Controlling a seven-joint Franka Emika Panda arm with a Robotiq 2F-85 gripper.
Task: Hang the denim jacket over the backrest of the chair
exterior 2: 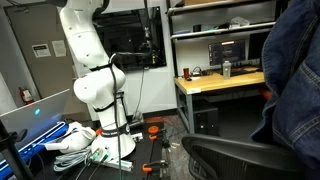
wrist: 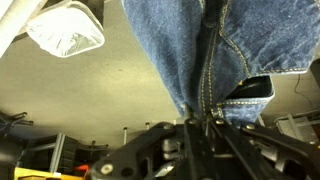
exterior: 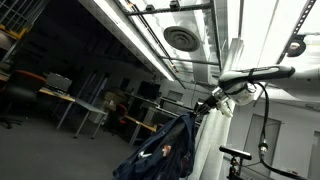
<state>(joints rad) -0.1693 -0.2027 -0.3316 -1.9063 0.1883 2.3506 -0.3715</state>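
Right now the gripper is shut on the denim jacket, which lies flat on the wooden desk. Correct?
Not quite. The gripper is shut on the denim jacket, but the jacket hangs from it in the air, lying on nothing; an exterior view shows it.

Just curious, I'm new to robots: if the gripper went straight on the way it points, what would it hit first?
The denim jacket: the gripper is shut on it, and its fabric fills the line ahead. Past it, probably the floor; depth is unclear.
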